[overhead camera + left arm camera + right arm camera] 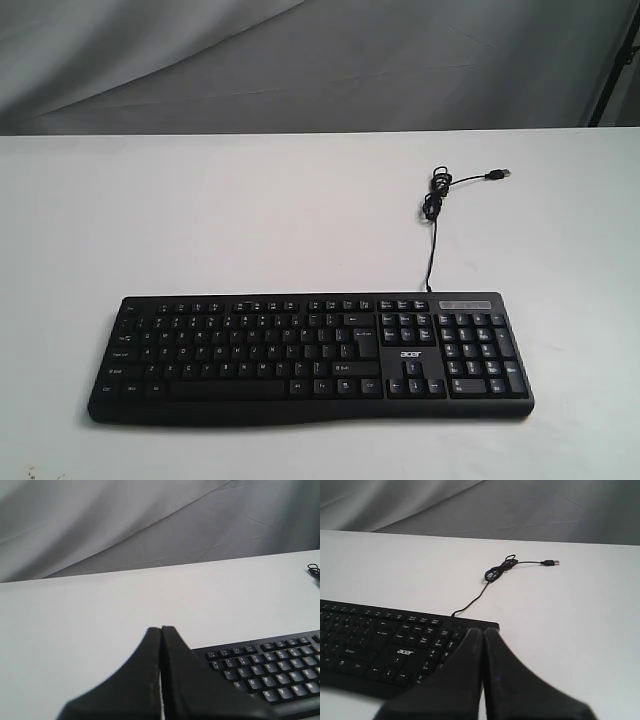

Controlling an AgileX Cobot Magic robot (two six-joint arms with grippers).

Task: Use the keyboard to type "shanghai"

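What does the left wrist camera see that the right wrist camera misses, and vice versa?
Left only: the shut left gripper and the end of the wide black plastic keyboard away from its number pad. Right only: the shut right gripper, small white acer logo, and silver-tipped USB plug. Both: that keyboard, the white table, the grey cloth backdrop.

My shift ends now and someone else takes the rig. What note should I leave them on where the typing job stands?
Left gripper: shut, empty, on no key.
Right gripper: shut, empty, on no key.
Keyboard: flat on the white table; its cable ends in a USB plug lying loose on the table.
Done: nothing that shows; the exterior view has no arm over the keys.
Left: apparently all of "shanghai".
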